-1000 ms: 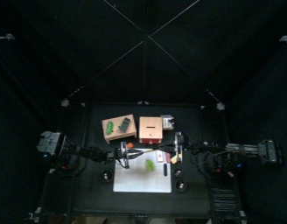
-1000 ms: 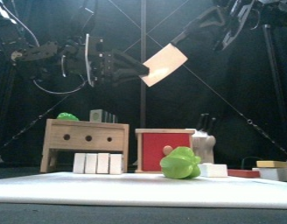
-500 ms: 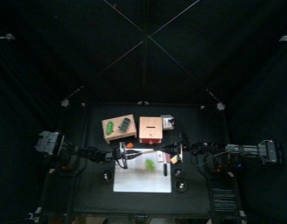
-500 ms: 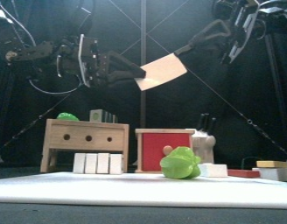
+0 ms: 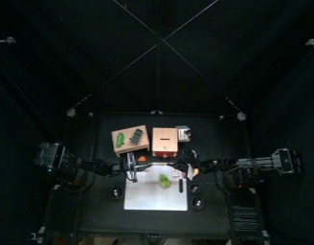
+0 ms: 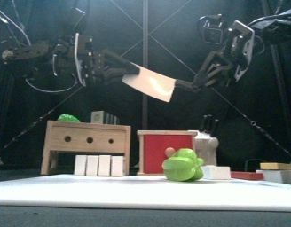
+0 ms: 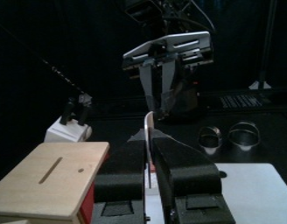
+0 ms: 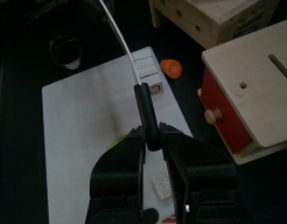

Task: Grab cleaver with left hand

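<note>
Cleaver (image 6: pixel 151 82) held aloft above the table: left gripper (image 6: pixel 116 67) clamps its blade, right gripper (image 6: pixel 208 78) grasps its handle.

I see the cleaver (image 6: pixel 151 82) with a pale, whitish blade and a black handle. The wooden box (image 6: pixel 86 140) is light tan with dark round holes, the box (image 6: pixel 167 146) beside it red with a pale rim. A bright green toy (image 6: pixel 181 165) sits on the white mat (image 6: pixel 136 191); white blocks (image 6: pixel 98 165) line up by it. Arms and curtains are black.
</note>
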You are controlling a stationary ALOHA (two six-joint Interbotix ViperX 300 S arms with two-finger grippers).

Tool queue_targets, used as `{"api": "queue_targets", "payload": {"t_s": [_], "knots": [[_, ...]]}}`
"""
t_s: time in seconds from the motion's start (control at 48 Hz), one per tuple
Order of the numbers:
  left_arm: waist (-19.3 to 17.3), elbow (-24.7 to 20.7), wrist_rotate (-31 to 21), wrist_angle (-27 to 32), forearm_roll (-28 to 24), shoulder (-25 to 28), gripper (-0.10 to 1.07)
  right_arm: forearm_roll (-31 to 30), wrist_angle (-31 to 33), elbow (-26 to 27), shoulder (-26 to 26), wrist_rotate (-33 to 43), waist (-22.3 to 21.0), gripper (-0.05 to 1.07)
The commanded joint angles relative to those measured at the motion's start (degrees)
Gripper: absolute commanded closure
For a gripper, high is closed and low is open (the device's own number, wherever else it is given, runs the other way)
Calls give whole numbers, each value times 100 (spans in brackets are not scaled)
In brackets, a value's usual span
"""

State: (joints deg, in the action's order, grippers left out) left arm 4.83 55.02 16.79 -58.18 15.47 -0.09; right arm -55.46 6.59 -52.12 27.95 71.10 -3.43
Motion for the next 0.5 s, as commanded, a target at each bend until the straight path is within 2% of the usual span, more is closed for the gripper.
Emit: {"api": "queue_targets", "payload": {"t_s": [0.0,0.271,0.479], "knots": [[79,-123,0,105,-35,-18,56,62,0,220,70,9,18,54],[105,-123,0,281,-35,-9,57,26,237,334,88,9,26,54],[105,-141,0,387,-26,-9,67,-18,272,404,132,9,26,54]]}}
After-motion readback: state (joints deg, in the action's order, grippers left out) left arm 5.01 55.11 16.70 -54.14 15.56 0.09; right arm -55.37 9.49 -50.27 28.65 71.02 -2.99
